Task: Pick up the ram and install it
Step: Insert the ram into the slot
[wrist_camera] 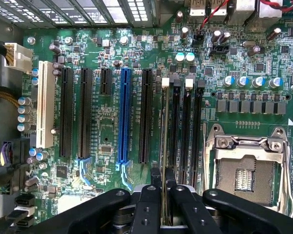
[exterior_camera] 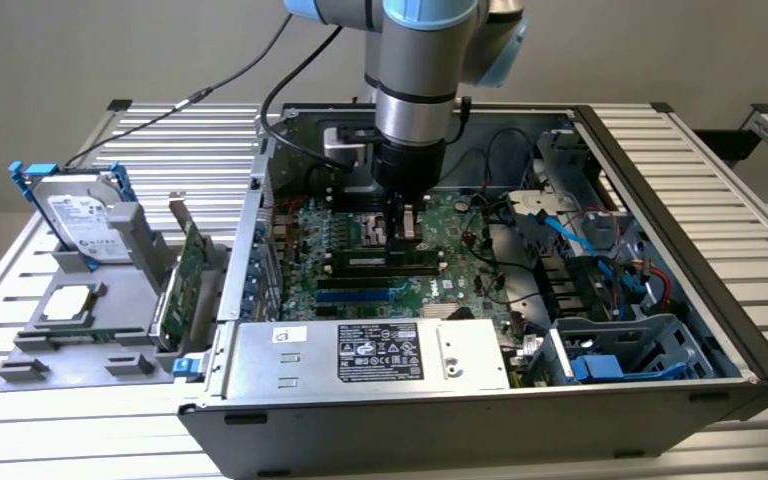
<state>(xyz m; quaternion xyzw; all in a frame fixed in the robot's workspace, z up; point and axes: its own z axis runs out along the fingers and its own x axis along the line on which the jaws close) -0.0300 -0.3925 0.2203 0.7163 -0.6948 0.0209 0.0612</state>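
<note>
There's one arm with one gripper [exterior_camera: 404,228] down inside the open computer case [exterior_camera: 651,180], which sits on the slatted table [exterior_camera: 758,440]. I count one ram [wrist_camera: 163,136], and the gripper's two fingers [wrist_camera: 155,178] are clamped on its flat faces. It stands on edge over the motherboard [wrist_camera: 107,131], seen as a thin strip. Its long axis runs along the four memory slots [wrist_camera: 186,126], lined up with the one nearest the expansion slots; I can't tell whether it has entered. One CPU socket [wrist_camera: 244,170] lies just beside those slots. On their other side are six expansion slots: one white [wrist_camera: 45,105], one blue [wrist_camera: 124,114], four black. Near the table's edge at the exterior view's left stand one hard drive [exterior_camera: 80,215] and one green expansion card [exterior_camera: 187,275].
</note>
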